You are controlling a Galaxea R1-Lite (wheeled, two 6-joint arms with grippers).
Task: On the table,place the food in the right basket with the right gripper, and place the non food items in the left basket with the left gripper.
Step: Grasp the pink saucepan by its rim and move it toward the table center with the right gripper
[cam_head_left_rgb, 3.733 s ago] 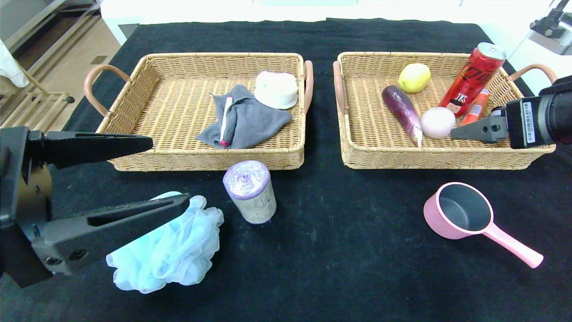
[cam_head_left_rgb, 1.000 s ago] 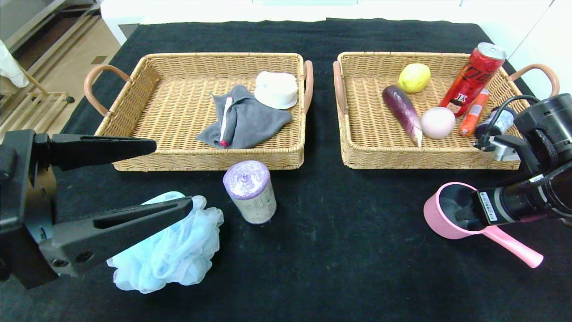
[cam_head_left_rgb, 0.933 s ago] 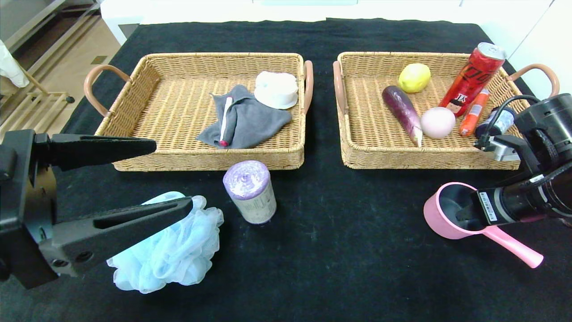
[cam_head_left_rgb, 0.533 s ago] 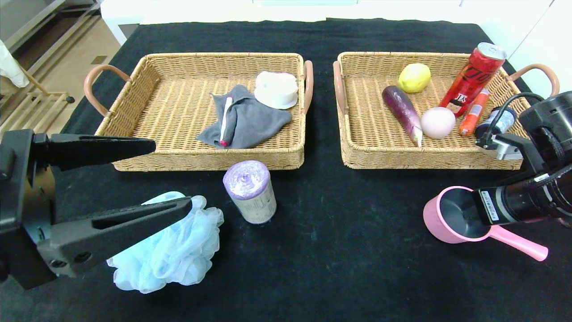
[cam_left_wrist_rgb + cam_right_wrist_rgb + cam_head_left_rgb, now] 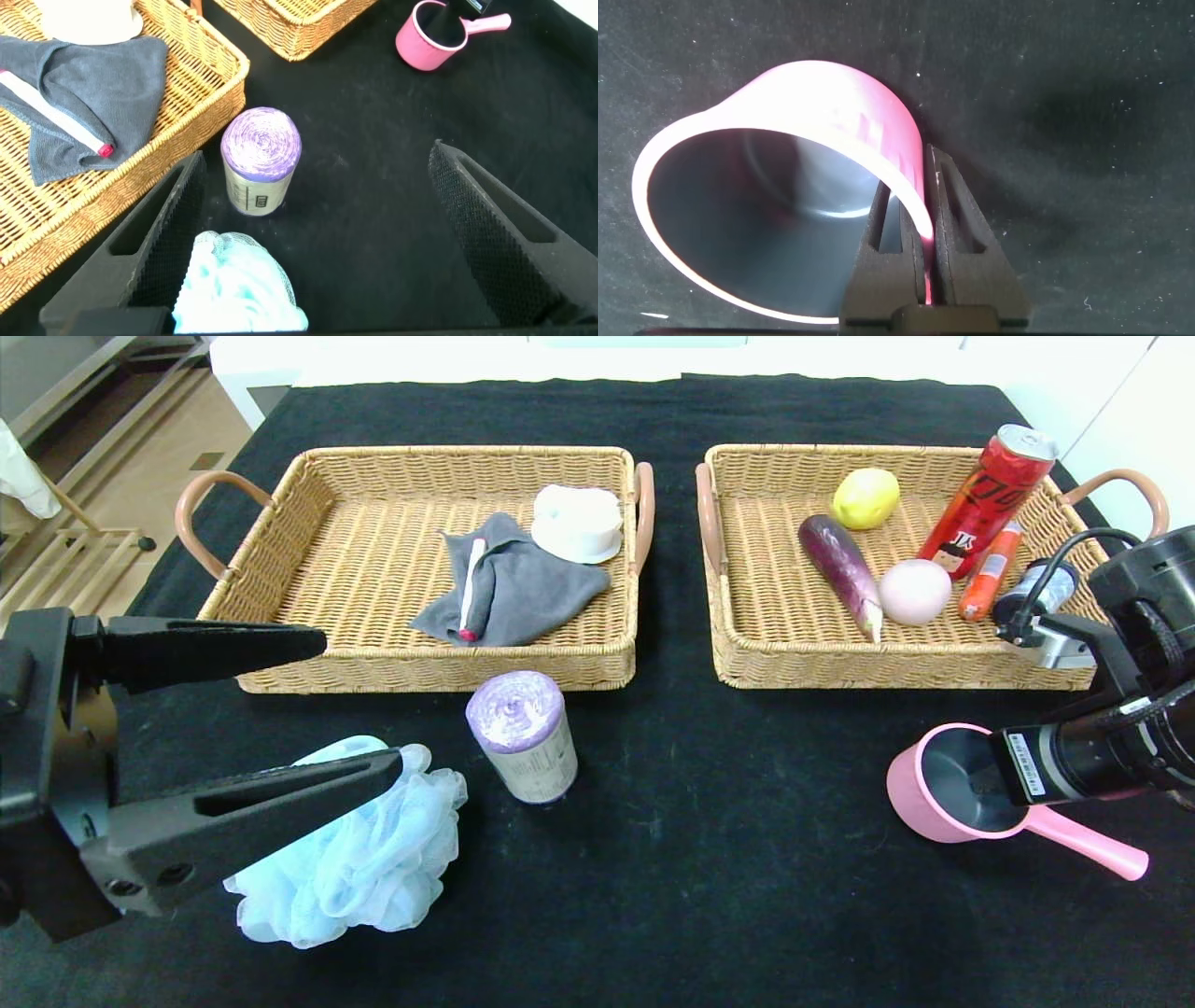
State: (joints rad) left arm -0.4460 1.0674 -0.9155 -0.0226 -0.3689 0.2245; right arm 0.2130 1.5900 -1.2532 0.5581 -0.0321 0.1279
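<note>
The pink saucepan [image 5: 920, 793] is on the black table [image 5: 709, 859], front right, slightly tipped. My right gripper [image 5: 913, 175] is shut on its wall, one finger inside and one outside; in the head view its fingers [image 5: 976, 786] reach into the pan. My left gripper [image 5: 357, 702] is open above the light-blue pouf [image 5: 373, 868], front left. The lilac bag roll [image 5: 523, 737] stands beside it, in front of the left basket [image 5: 429, 672]. The red can [image 5: 985, 499], peach ball [image 5: 915, 591] and eggplant [image 5: 840, 565] lie in the right basket [image 5: 887, 672].
The left basket holds a grey cloth [image 5: 523, 583] with a white stick on it and a white bowl [image 5: 577, 523]. The right basket also holds a lemon [image 5: 865, 497] and an orange sausage [image 5: 990, 569]. The left wrist view shows the roll [image 5: 262, 168] and pouf [image 5: 238, 294].
My right arm left the right basket, came down to the saucepan and shut on its wall. The pan has tipped and shifted slightly. The left arm has not moved.
</note>
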